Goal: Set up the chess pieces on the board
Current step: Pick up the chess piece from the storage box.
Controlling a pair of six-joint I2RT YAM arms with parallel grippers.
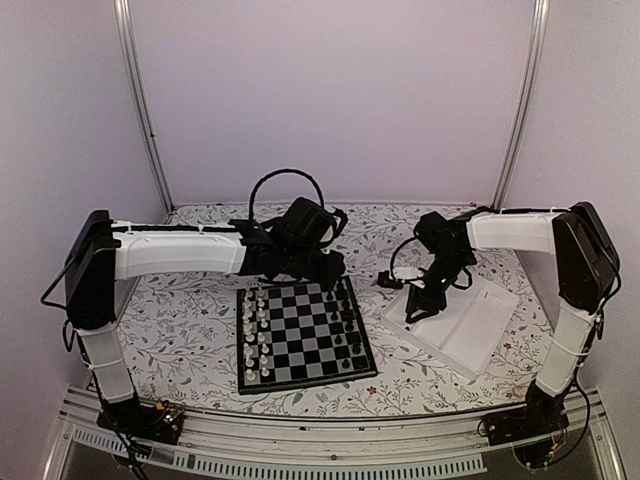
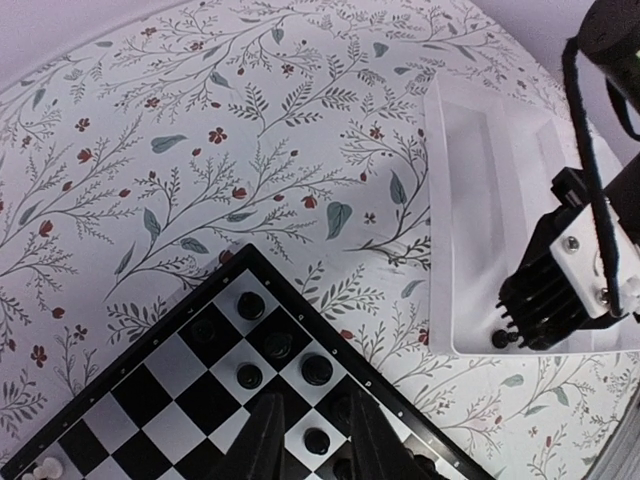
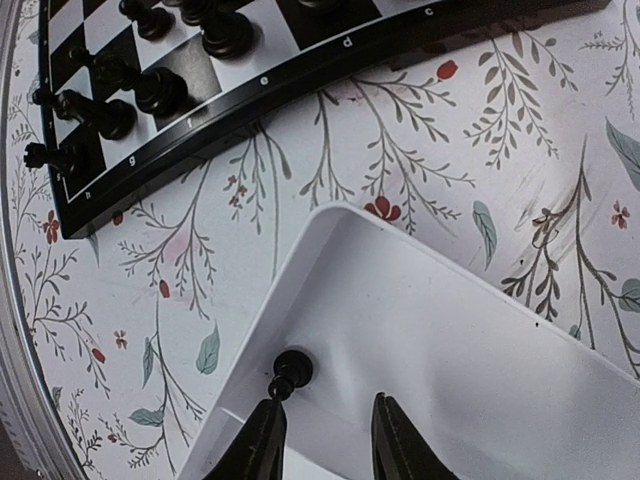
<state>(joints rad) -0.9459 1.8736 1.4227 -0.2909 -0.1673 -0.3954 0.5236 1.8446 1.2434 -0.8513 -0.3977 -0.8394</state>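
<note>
The chessboard (image 1: 303, 338) lies at the table's middle, white chessmen down its left columns and black chessmen (image 1: 345, 320) down its right columns. My left gripper (image 2: 311, 435) hovers open and empty over the board's far right corner, with black pieces (image 2: 316, 369) standing around and between its fingers. My right gripper (image 3: 325, 440) is open over the near left corner of the white tray (image 3: 470, 340). One black pawn (image 3: 288, 373) stands upright in the tray, just ahead of the left fingertip (image 3: 262, 430). It also shows in the left wrist view (image 2: 499, 338).
The white ridged tray (image 1: 485, 325) lies to the right of the board on the floral cloth. The board's near corner and several black pieces (image 3: 150, 92) show at the top of the right wrist view. A black cable (image 1: 290, 175) loops above the left wrist.
</note>
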